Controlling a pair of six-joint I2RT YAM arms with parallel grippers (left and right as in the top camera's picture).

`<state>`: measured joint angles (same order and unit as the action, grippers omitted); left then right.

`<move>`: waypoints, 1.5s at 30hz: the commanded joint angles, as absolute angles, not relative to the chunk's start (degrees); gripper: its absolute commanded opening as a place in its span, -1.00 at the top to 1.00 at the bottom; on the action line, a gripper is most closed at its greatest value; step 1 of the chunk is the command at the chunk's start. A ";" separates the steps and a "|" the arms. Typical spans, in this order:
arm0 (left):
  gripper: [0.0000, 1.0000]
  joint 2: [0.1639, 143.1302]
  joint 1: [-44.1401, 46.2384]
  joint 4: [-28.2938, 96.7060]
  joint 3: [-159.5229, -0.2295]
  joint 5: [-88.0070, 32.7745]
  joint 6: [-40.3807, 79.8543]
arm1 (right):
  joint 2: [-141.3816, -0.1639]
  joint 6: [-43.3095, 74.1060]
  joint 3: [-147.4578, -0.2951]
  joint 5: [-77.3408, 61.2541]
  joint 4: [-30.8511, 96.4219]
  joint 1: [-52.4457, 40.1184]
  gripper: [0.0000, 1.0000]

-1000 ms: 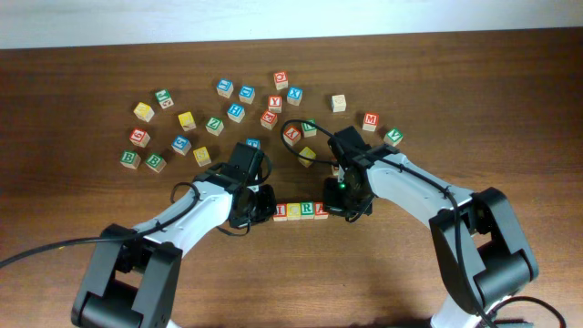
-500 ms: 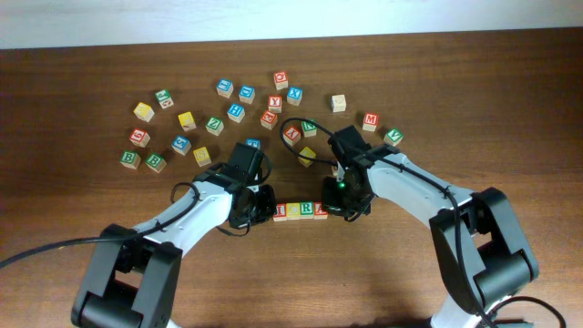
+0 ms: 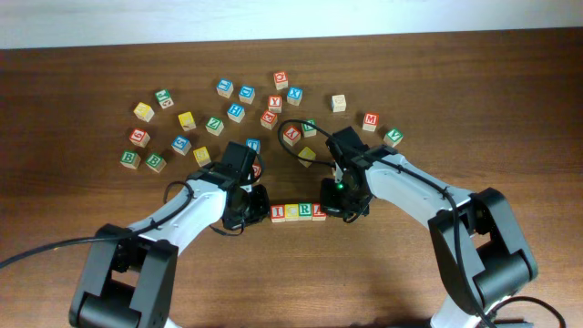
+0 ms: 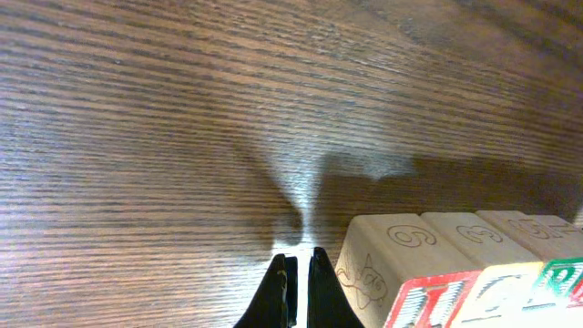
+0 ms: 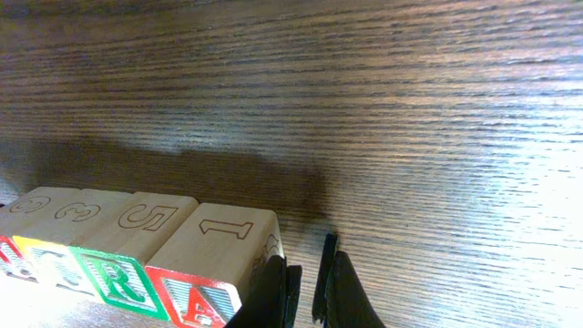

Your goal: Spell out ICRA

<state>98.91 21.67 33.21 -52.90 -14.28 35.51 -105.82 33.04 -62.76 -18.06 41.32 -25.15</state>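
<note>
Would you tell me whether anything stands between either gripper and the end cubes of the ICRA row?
Nothing visible does. The left gripper, shut, sits right beside the I cube at the row's one end. The right gripper, also shut, sits right beside the A cube at the other.

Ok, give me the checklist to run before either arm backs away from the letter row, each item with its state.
1. Order from the left gripper's end: I cube, C cube, R cube, A cube: ok.
2. Cubes flush, no gaps in either wrist view: ok.
3. Row straight in the overhead view: ok.
4. left gripper shut, empty, beside the I cube: ok.
5. right gripper shut, empty, beside the A cube: ok.
6. Fingertips clear of the end cubes: cannot tell.
</note>
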 commanded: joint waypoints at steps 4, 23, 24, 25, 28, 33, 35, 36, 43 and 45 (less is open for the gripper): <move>1.00 99.42 21.69 33.01 -52.49 -14.44 34.20 | -106.24 33.52 -62.24 -18.61 41.04 -25.58 0.90; 1.00 99.42 21.45 32.93 -52.49 -14.68 34.17 | -106.24 33.50 -62.24 -19.42 40.29 -25.61 0.90; 1.00 99.42 21.43 33.10 -52.49 -13.85 34.17 | -106.24 33.50 -62.24 -19.44 40.36 -25.61 0.90; 1.00 99.42 21.30 33.43 -52.49 -13.04 34.17 | -106.24 33.50 -62.24 -19.44 40.49 -25.61 0.90; 1.00 99.42 21.19 33.52 -52.49 -13.06 34.15 | -106.24 33.50 -62.24 -19.20 40.91 -25.61 0.90; 1.00 96.29 21.19 36.14 -52.49 -8.49 34.15 | -106.13 33.28 -62.43 -15.81 43.33 -25.36 0.92; 1.00 93.41 21.21 37.12 -52.49 -7.16 34.17 | -105.62 33.26 -63.92 -14.11 46.41 -24.21 0.92; 1.00 91.92 21.21 37.89 -52.49 -6.09 34.20 | -105.08 33.06 -64.97 -13.93 48.29 -23.35 0.91; 1.00 75.92 21.21 46.13 -52.49 -4.40 34.20 | -80.12 31.75 -66.83 -8.86 64.20 -20.23 0.91; 1.00 70.91 21.21 48.84 -52.49 -4.43 34.22 | -70.74 31.77 -66.83 -7.81 68.99 -20.23 0.91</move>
<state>77.65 21.65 46.50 -52.69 -5.30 34.89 -79.53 32.34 -65.71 -10.68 65.76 -20.08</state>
